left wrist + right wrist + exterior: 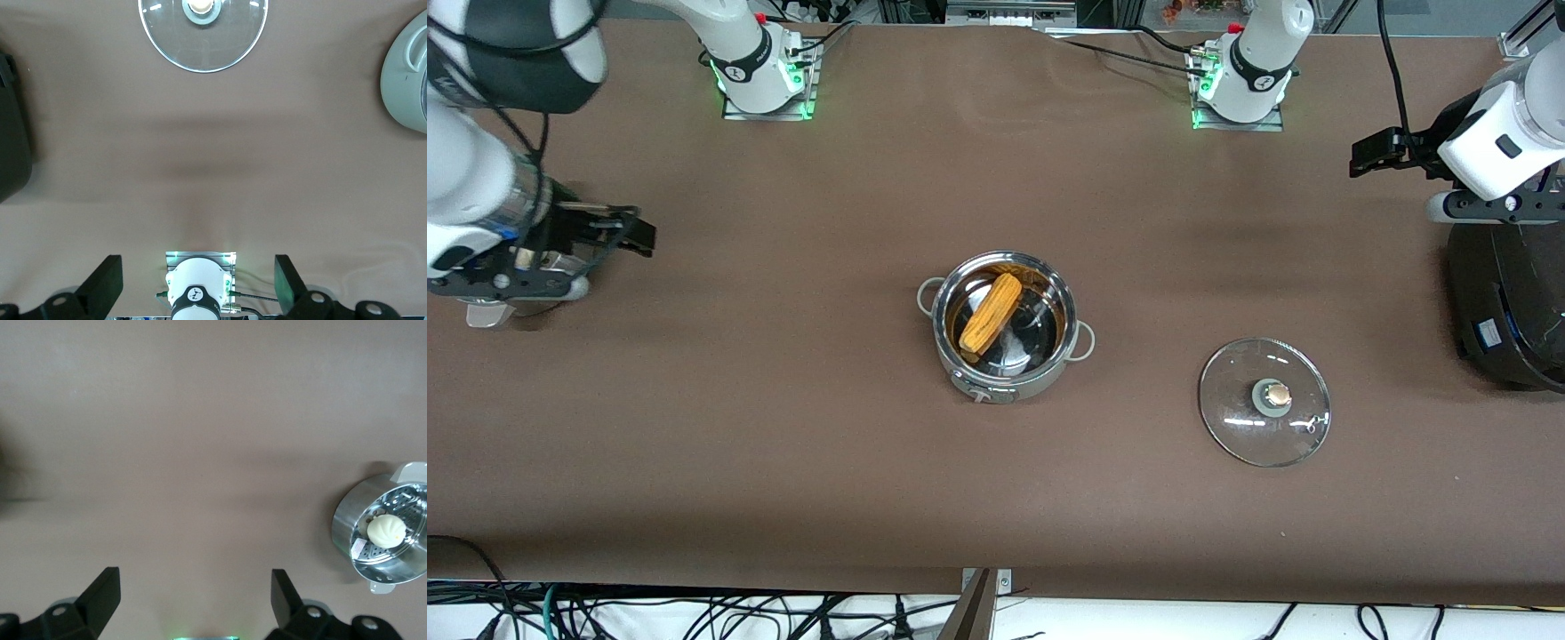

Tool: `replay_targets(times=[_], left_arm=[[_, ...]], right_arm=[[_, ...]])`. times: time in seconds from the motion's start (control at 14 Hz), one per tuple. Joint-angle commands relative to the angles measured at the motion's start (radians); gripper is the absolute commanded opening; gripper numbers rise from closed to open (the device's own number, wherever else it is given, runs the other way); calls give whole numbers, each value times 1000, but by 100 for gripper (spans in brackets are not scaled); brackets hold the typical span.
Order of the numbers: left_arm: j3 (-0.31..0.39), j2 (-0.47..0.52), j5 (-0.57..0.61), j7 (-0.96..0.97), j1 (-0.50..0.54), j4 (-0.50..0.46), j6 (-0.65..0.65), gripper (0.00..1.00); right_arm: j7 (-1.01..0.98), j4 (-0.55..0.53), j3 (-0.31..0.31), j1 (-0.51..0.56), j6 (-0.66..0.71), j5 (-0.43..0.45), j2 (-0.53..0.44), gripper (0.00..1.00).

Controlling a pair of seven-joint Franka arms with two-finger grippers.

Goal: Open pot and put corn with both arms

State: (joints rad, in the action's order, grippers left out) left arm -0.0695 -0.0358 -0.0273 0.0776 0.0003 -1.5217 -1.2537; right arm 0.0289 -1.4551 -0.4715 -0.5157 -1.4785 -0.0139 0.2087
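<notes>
Brown matte sheeting covers the long table [783,462], smooth and faintly creased near the arm bases. At its middle stands the pot [1003,327] — round, polished stainless steel with two small loop handles and a small control panel on the side facing the front camera. It is uncovered, and the corn [991,313] lies inside it on a slant, a yellow-orange, slightly tapered cob with ribbed kernels, shorter than the pot is wide. The glass lid [1264,402] rests flat on the table, well apart from the pot toward the left arm's end and a little nearer the front camera; it is clear and domed, with a copper-topped knob on a grey collar. Judged from this layout, both steps appear complete: pot opened, corn in. Nothing further looks outstanding unless the arms are meant to park. The left gripper [1378,151] hangs over the table's edge region beside a big black cooker [1507,311], its fingers spread and holding nothing. The right gripper [627,233] hangs over the right arm's end of the table, fingers likewise spread and empty. Its wrist view shows a perforated steel steamer basket [360,520] holding a round white bun [385,530] — untouched.
</notes>
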Motion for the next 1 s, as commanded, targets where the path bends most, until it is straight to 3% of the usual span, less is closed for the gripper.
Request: replay_targets(times=[0.0,0.29,0.64,0.93], left_arm=[[-3,51,4,5,4,-64,-24,100],[2,57,3,5,21,-113,-59,100],[0,28,4,5,32,-91,-58,100],[2,25,4,4,47,-90,-58,100]], right_arm=[[-1,-103,179,156,-54,5,-78,100],[25,-289,442,420,-223,2,-212,100],[19,-245,456,486,-114,37,-236,100],[17,-235,468,506,-103,35,-232,100]])
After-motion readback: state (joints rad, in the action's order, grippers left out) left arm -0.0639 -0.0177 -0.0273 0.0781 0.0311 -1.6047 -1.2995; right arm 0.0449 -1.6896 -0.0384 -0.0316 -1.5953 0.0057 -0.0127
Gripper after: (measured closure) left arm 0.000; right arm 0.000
